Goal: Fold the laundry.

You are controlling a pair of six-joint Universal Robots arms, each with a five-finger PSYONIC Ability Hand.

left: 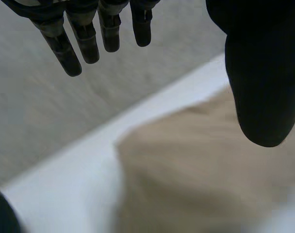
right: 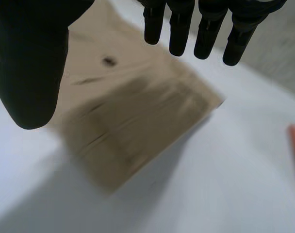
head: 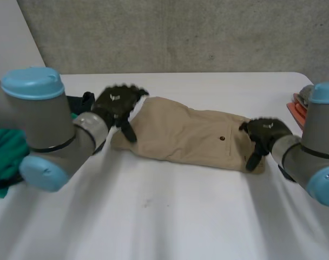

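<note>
White table (head: 164,216), tan trousers (head: 181,135) | head view gives you green cloth (head: 5,154) far left | left hand (head: 118,103), right hand (head: 267,132) spread wide at trousers' ends

Table (head: 170,216): white, matte top, takes up the whole near part of the head view. Its far edge runs straight, and the far right corner is rounded. Wall (head: 181,32): grey, rough and speckled, looks like concrete, standing directly behind the table's far edge. Panel (head: 10,32): lighter, smooth and off-white, beyond the table's far left corner, with a slanted edge against the grey wall. Light is soft and even across the tabletop. Left wrist view: the table's edge is a white band with the same grey wall past it. Right wrist view: white tabletop, with a strip of grey wall beyond the table's edge.
</note>
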